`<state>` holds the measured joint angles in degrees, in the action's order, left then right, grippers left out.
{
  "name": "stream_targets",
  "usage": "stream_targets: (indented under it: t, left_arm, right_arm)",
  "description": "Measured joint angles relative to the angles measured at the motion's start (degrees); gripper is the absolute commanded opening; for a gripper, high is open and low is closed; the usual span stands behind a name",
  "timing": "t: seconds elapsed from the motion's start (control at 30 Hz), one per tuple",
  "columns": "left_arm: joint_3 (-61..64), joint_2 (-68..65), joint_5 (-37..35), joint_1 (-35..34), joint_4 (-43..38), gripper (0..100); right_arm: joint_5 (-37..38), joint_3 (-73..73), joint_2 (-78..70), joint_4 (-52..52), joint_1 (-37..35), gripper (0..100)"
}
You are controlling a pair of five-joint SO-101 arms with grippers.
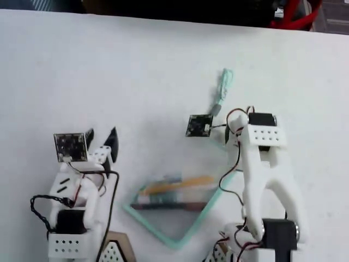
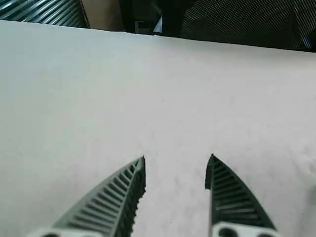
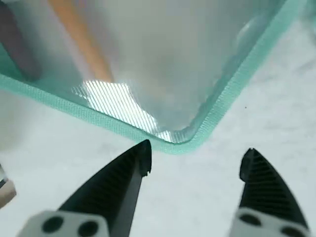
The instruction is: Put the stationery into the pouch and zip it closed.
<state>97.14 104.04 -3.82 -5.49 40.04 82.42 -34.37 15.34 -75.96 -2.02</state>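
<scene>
A clear pouch with teal edging lies flat near the table's front, between the two arms. Inside it are an orange pencil and a dark pen-like item. A teal zipper strap trails away toward the back of the table. My right gripper hangs open just off a rounded teal corner of the pouch, touching nothing; the orange pencil shows through the plastic. My left gripper is open over bare table to the left of the pouch, its fingertips holding nothing.
The white table runs to a dark back edge. A red object sits beyond the far right corner. A wooden hexagonal piece stands by the left arm's base. Open surface lies behind and left of the pouch.
</scene>
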Motion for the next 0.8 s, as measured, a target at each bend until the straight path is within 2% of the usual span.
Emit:
stream_targets:
  t: [0.17, 0.23, 0.37, 0.47, 0.57, 0.63, 0.8]
  left_arm:
    - [0.0, 0.0, 0.0, 0.0, 0.0, 20]
    - [0.0, 0.0, 0.0, 0.0, 0.0, 20]
    - [0.0, 0.0, 0.0, -2.3, 0.0, 20]
    - [0.0, 0.0, 0.0, -6.5, 0.7, 20]
    - [-1.0, 0.0, 0.5, -8.0, 4.9, 20]
    - [-1.3, 0.0, 1.4, -8.0, 6.4, 20]
    - [-1.4, 0.0, 1.5, -10.1, 6.9, 20]
  right_arm:
    - [0.0, 0.7, 7.2, 0.3, -1.3, 30.2]
    - [-2.1, 1.9, 11.0, 0.3, -2.6, 27.9]
    - [-14.2, 2.2, 14.0, 4.4, -9.9, 16.4]
    - [-25.9, 0.0, 14.1, 10.3, -15.8, 2.4]
    - [-35.6, -2.4, 13.5, 14.3, -19.8, 3.3]
    - [-38.5, -3.7, 12.6, 14.5, -23.5, 1.5]
    - [-39.7, -6.3, 9.0, 11.3, -30.9, 1.8]
